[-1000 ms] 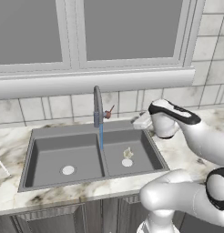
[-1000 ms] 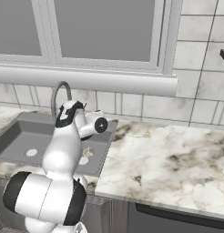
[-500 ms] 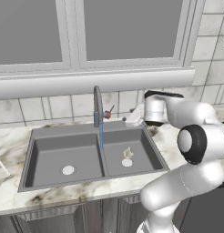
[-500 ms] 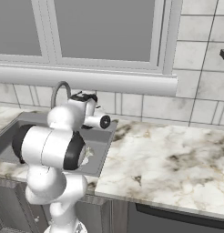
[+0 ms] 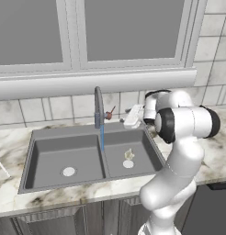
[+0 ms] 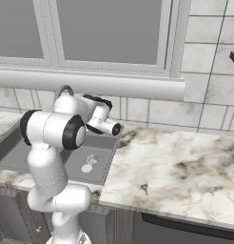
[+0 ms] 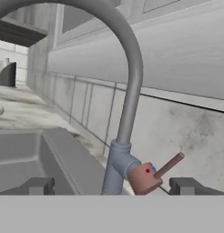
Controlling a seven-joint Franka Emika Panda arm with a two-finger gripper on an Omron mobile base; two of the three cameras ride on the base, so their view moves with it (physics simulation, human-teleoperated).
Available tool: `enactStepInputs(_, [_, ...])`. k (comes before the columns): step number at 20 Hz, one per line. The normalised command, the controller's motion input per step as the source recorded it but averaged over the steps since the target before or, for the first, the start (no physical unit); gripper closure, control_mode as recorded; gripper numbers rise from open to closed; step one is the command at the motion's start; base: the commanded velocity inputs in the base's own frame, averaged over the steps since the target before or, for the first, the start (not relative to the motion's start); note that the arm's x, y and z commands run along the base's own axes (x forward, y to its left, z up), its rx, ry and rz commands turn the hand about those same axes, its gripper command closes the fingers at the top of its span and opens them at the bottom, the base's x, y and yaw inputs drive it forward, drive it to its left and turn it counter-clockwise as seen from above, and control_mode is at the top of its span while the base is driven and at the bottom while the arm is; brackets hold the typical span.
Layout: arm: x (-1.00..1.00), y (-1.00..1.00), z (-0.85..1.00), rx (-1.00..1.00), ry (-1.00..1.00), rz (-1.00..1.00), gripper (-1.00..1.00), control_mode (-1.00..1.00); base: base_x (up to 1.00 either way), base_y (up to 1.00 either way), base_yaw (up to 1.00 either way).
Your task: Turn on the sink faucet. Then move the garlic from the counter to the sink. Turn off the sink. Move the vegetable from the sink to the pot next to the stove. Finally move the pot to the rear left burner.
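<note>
While water stream runs from faucet, garlic lies in right basin of sink: steps one, two done. Gripper, fingers spread, faces faucet handle, apparently not touching. Left: shut-off, pot transfer, burner.

We see even, soft, rendered light with no strong source and no glare. The sink basin reads dark, with faint shading under its rim. The arm's white shells carry gentle highlights. The hand view looks coarse, and the backsplash tiles look grainy.
</note>
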Motion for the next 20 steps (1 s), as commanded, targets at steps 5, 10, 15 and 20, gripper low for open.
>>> enactStepInputs(5, [0.52,0.13,0.00,0.00,0.01,0.08,-1.00,-1.00,0.00,0.00,0.00])
enactStepInputs(10, [0.46,0.26,-0.10,-0.01,0.06,0.06,-1.00,-1.00,0.00,0.00,0.00])
enactStepInputs(15, [0.41,0.16,-0.11,0.00,0.01,0.05,-1.00,-1.00,0.00,0.00,0.00])
enactStepInputs(20, [0.34,0.10,-0.02,0.00,0.00,0.07,-1.00,-1.00,0.00,0.00,0.00])
